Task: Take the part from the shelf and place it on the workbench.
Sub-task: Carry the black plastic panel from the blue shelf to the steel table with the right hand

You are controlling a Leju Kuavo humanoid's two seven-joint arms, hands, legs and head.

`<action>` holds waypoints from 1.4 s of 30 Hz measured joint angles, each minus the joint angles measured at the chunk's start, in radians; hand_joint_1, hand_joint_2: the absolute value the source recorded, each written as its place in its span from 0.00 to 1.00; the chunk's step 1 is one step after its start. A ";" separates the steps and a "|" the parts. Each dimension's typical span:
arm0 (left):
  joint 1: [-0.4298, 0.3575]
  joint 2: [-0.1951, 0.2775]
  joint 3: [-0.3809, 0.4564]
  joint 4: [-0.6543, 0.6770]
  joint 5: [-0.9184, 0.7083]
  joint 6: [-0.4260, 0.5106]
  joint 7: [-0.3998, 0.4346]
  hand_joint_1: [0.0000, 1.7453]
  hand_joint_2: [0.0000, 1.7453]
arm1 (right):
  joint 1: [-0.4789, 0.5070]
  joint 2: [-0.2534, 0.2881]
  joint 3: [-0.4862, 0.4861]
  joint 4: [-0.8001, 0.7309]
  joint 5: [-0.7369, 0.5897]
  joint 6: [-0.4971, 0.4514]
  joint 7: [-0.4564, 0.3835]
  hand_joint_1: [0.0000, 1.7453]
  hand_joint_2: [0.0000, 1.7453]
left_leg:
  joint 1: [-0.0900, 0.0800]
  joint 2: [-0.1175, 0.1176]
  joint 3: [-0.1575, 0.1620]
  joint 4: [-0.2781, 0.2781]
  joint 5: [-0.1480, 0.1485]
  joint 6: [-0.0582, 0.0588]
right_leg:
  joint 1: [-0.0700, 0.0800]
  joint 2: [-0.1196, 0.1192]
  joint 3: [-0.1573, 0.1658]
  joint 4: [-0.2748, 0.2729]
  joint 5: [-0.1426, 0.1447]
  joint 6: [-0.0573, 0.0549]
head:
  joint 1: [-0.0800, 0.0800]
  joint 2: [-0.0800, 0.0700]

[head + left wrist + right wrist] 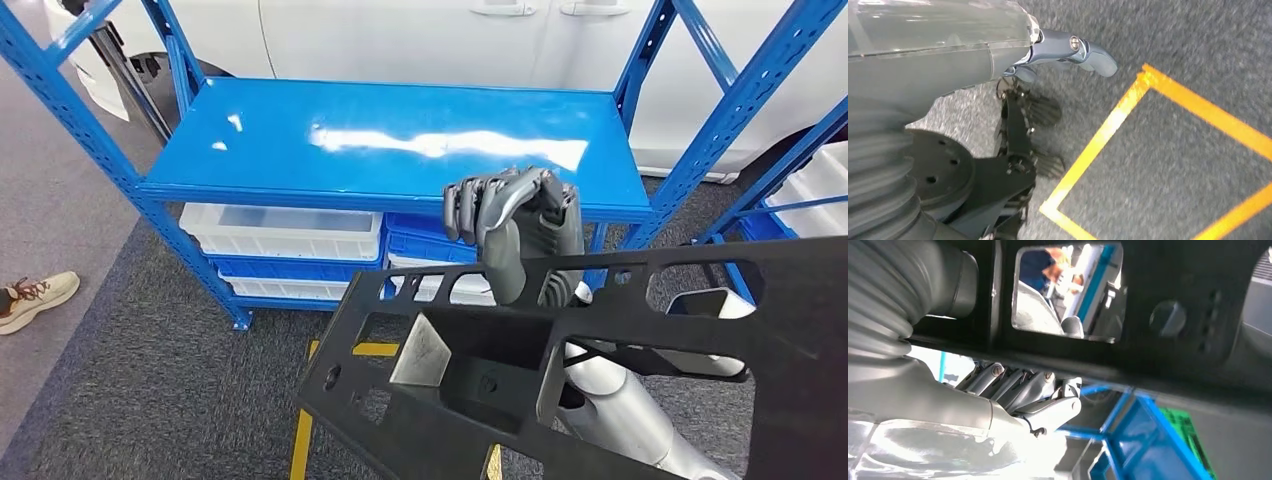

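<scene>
One black part (pixel 600 370) in right hand (pixel 515 225)

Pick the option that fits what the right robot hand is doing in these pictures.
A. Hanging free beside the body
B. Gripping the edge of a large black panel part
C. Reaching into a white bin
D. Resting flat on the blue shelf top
B: in the head view the right robot hand curls its fingers over the upper edge of the black panel part, in front of the blue shelf.
</scene>
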 joint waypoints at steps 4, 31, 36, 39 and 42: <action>0.006 -0.001 0.014 0.000 0.013 -0.031 0.041 0.00 1.00 | 0.018 -0.004 0.007 0.017 0.035 0.020 -0.012 1.00 1.00 | -0.002 0.006 -0.022 -0.011 0.028 0.033 | -0.009 0.002 -0.027 0.050 -0.033 0.022 | 0.000 0.000; 0.018 0.015 0.017 0.000 -0.030 -0.005 0.230 0.00 1.00 | 0.124 -0.065 -0.014 0.001 0.220 0.022 -0.075 1.00 1.00 | -0.003 0.036 -0.104 0.011 0.085 0.007 | 0.000 -0.075 0.097 -0.007 -0.085 0.005 | 0.000 0.000; 0.018 0.011 0.014 0.000 -0.032 -0.019 0.214 0.00 1.00 | 0.130 -0.066 -0.027 -0.045 0.238 0.035 -0.071 1.00 1.00 | -0.001 0.003 -0.115 0.002 0.103 0.037 | -0.011 -0.020 0.037 0.132 -0.179 0.026 | 0.000 0.000; 0.016 0.008 0.012 0.000 -0.034 -0.029 0.207 0.00 1.00 | 0.130 -0.067 -0.029 -0.069 0.240 0.035 -0.055 1.00 1.00 | -0.005 -0.026 -0.127 0.004 0.110 0.042 | -0.011 0.000 -0.031 0.287 -0.238 0.027 | 0.000 0.000; 0.015 0.001 0.011 0.000 -0.034 -0.032 0.201 0.00 1.00 | 0.130 -0.067 -0.029 -0.094 0.252 0.032 -0.037 1.00 1.00 | -0.005 -0.063 -0.130 0.009 0.114 0.037 | -0.011 0.029 0.046 0.146 -0.154 0.016 | 0.000 0.000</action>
